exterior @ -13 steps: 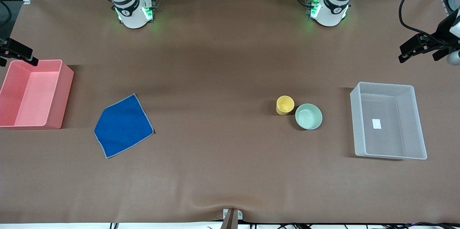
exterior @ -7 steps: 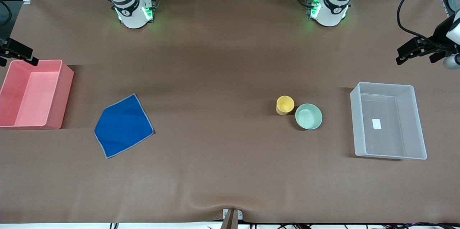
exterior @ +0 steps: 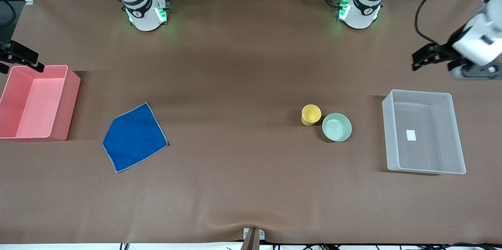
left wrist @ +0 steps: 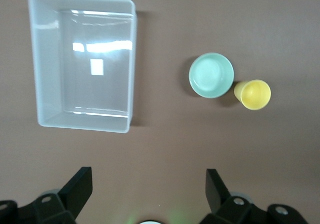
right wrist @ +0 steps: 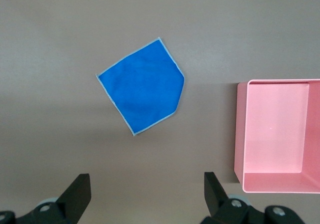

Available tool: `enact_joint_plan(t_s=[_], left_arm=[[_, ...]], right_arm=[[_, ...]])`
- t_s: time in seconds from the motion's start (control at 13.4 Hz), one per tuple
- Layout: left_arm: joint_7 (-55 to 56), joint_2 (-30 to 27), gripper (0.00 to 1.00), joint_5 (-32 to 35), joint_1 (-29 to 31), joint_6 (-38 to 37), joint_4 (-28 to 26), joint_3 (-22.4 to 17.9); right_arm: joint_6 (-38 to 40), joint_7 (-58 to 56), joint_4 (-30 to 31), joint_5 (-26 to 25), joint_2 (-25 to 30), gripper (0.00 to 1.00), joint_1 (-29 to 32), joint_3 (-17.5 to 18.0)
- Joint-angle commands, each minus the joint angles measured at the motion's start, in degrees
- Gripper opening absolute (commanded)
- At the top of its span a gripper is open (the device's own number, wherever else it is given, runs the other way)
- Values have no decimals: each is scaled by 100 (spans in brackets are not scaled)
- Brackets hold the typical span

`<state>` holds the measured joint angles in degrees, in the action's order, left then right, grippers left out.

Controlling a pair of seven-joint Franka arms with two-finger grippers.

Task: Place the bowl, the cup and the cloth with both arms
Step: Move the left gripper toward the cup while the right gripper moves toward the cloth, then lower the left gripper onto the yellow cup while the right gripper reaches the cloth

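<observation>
The mint-green bowl (exterior: 337, 127) (left wrist: 211, 75) and the yellow cup (exterior: 311, 114) (left wrist: 253, 94) stand side by side on the brown table, the cup slightly farther from the front camera. The blue cloth (exterior: 134, 137) (right wrist: 142, 92) lies flat toward the right arm's end. My left gripper (exterior: 425, 57) (left wrist: 148, 174) hangs open and empty over bare table beside the clear bin. Over bare table beside the pink bin, my right gripper (exterior: 23, 58) (right wrist: 146, 178) is open and empty too.
An empty clear plastic bin (exterior: 386, 132) (left wrist: 34, 59) sits at the left arm's end, beside the bowl. An empty pink bin (exterior: 70, 101) (right wrist: 239, 134) sits at the right arm's end, beside the cloth.
The left arm has swung its hand inward from the table's end toward the clear bin. The right gripper, cloth, cup and bowl have not visibly moved.
</observation>
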<state>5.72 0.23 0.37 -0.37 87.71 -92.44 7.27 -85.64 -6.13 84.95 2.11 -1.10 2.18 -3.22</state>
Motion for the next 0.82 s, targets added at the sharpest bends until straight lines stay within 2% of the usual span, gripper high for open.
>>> enact_joint_plan(t_s=[0.0, 0.3, 0.52, 0.74], left_arm=[[314, 284, 100, -108, -7, 420, -256, 292], [990, 802, 100, -151, -16, 1650, -880, 749], [2121, 1434, 100, -169, -77, 2362, -925, 1127], [3300, 2023, 100, -81, -437, 2944, -969, 1145]], right_arm=[[-92, 67, -75, -255, -205, 100, -165, 14], [-382, 76, -67, -220, -697, 100, 19, -12], [-813, 164, -49, -203, -1084, 100, 80, -21], [-883, 270, -40, -176, -1445, 100, 308, -21]])
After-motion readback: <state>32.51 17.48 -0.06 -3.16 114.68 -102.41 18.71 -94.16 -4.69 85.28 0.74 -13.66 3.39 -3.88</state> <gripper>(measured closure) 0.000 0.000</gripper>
